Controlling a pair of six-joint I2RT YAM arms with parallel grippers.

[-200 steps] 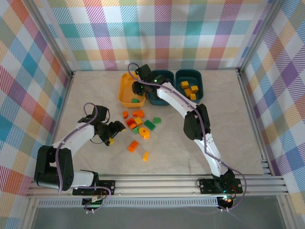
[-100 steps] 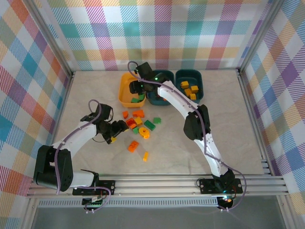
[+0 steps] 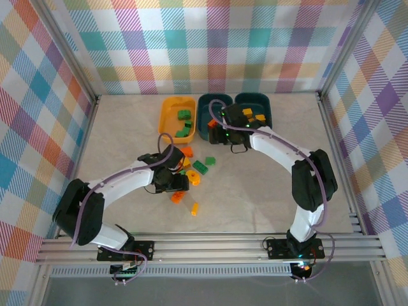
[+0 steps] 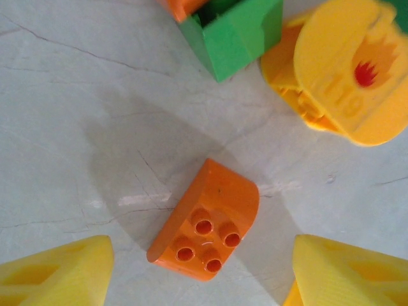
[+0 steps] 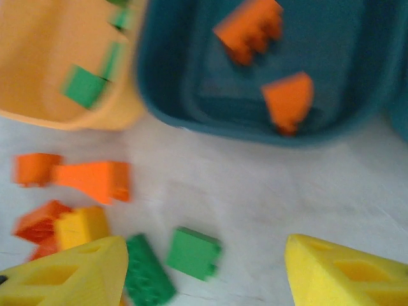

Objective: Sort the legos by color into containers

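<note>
Loose legos lie mid-table: an orange brick [image 3: 188, 152], green bricks [image 3: 201, 167], a yellow round piece [image 3: 193, 178], a yellow brick [image 3: 194, 208]. My left gripper [image 3: 177, 183] is open low over an orange four-stud brick [image 4: 207, 223], which lies between its yellow fingers [image 4: 57, 271] untouched. My right gripper [image 3: 224, 132] hangs open near the tubs; a green brick [image 5: 193, 253] lies on the table below it. The yellow-orange container [image 3: 167, 118] holds green bricks, the middle teal container [image 5: 191, 95] two orange ones, the right teal container [image 3: 268, 108] yellow ones.
A green brick [image 4: 233, 32] and the yellow round piece [image 4: 344, 70] lie just beyond the left fingers. A dark green brick [image 5: 148, 274] lies by the right gripper's left finger. Aluminium frame rails [image 3: 191, 242] and plaid walls close in the table.
My left gripper has slid right to the pile, over the orange brick. My right gripper has come out of the yellow-orange tub, opened, and swung right and nearer.
</note>
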